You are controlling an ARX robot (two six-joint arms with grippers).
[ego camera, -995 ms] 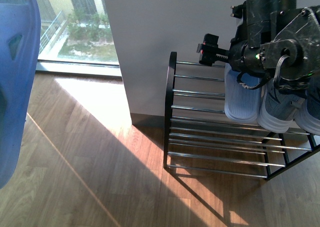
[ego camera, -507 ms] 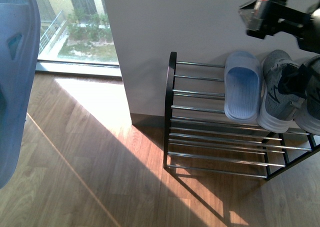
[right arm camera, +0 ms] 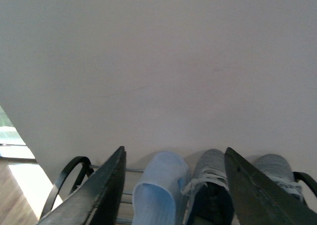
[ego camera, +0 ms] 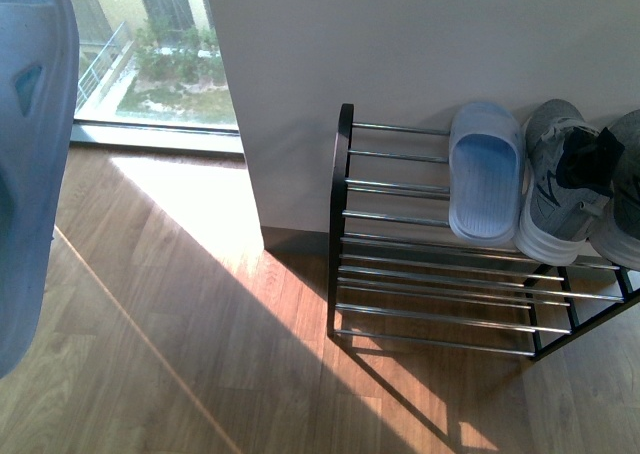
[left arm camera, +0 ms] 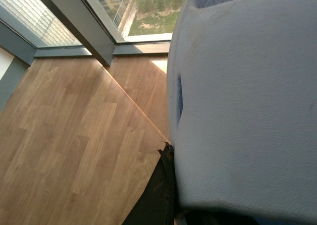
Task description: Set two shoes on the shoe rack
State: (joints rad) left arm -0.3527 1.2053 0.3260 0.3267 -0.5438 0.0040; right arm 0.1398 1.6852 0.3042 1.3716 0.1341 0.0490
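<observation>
1. The shoe rack (ego camera: 440, 274) stands against the white wall (ego camera: 400, 44) at about 3 o'clock in the front view. On its top shelf lie a pale blue slide sandal (ego camera: 486, 172) and, just beside it on the right, two grey sneakers (ego camera: 556, 179), the second cut by the frame edge.
2. The right claw (right arm camera: 173, 190) shows only in the right wrist view, spread wide with nothing between its dark fingers (right arm camera: 101, 190). It is apart from the shoes, which appear between the fingers farther off: the sandal (right arm camera: 159, 190), then the sneakers (right arm camera: 210, 190).
3. A second pale blue slide sandal (left arm camera: 247, 101) fills the left wrist view and the 9 o'clock edge of the front view (ego camera: 30, 164). The left claw grips it; a dark finger shows at the bottom of the left wrist view.
4. Only the front view shows the rack's lower tiers.
5. In the front view, the racked shoes' long axes run 12 to 6 o'clock, toes toward the wall.
</observation>
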